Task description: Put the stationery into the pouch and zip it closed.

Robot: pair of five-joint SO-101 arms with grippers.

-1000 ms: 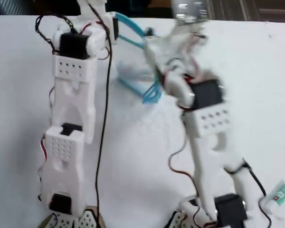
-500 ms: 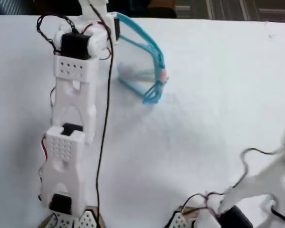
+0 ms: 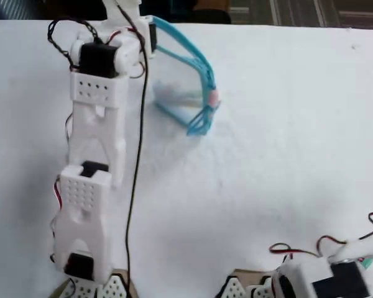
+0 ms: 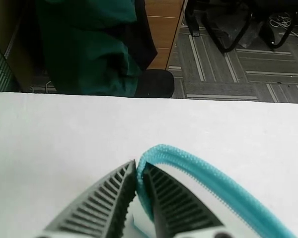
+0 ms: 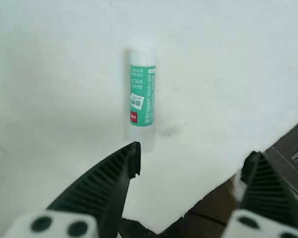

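Observation:
A clear pouch (image 3: 180, 81) with a turquoise zip edge stands on the white table, held up at its far left corner. My left gripper (image 4: 139, 171) is shut on the turquoise pouch edge (image 4: 188, 171). Something pink (image 3: 211, 97) shows inside the pouch near its right end. A green and white glue stick (image 5: 141, 94) lies on the table near the front right corner. My right gripper (image 5: 191, 158) is open just short of the glue stick, touching nothing. The right arm's body (image 3: 323, 279) sits folded low at the front right.
The left arm (image 3: 96, 155) stretches from the front edge to the pouch. The table's edge (image 5: 208, 193) runs close beside the glue stick, with floor beyond it. Beyond the table's far edge are a chair and dark floor (image 4: 228, 59).
The right arm has pulled back from the pouch to the front right corner and folded low over the glue stick. The left arm and pouch have stayed put.

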